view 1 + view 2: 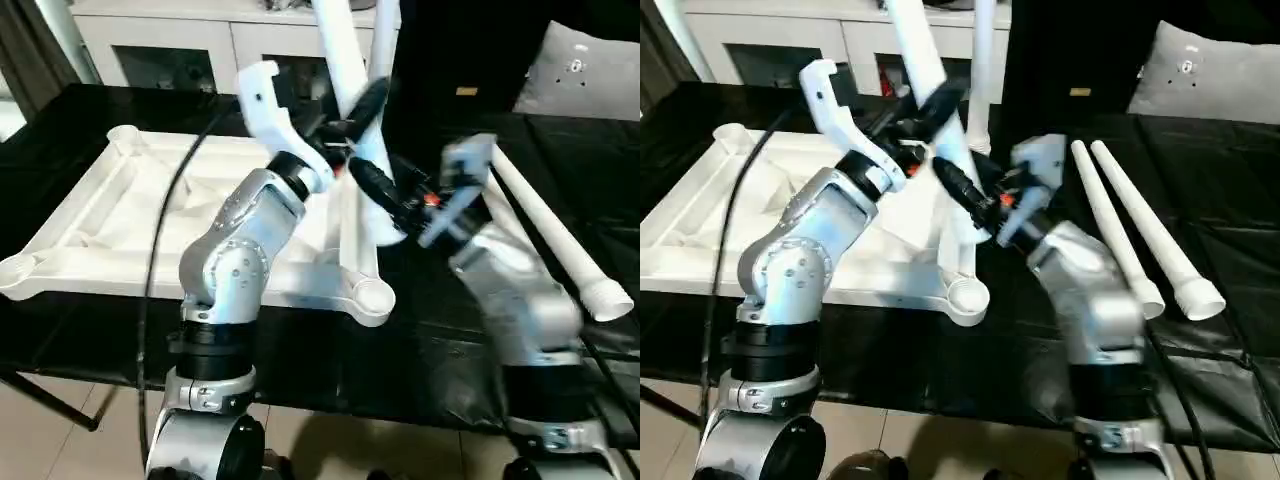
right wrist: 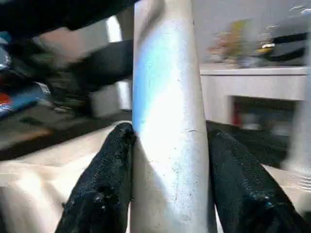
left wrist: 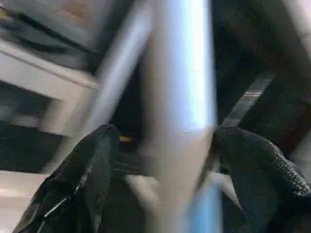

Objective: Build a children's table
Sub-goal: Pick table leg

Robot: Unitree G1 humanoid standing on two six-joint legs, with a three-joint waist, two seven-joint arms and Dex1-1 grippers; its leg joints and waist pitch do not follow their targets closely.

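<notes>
You are looking down at the table top (image 1: 120, 215), which is lying upside down on the black work surface (image 1: 970, 350) with its ribbed underside facing up, filling the nine o'clock side of the head view. One leg (image 1: 983, 60) is already standing upright at about twelve o'clock, apparently seated in a far corner socket, though its foot is hidden behind the arms. A second leg (image 1: 930, 90) is being held up over the middle of the scene, leaning slightly. Two more legs (image 1: 1140, 235) are lying side by side on the black surface at about three o'clock, well apart from the table top and untouched.

Your right gripper (image 2: 167, 160) is clamping the raised leg, both black fingers pressing its sides at roughly half opening. Your left gripper (image 3: 163, 170) is sitting around the same leg higher up; one finger (image 3: 85, 170) is standing slightly off the leg while the other is touching or nearly touching it, so I cannot tell whether it is gripping yet.

The near corner socket (image 1: 372, 297) at about six o'clock is empty, and so is the one at the near nine o'clock corner (image 1: 15, 272). By my judgement you are about a quarter done: this leg needs seating, then the two lying ones.
</notes>
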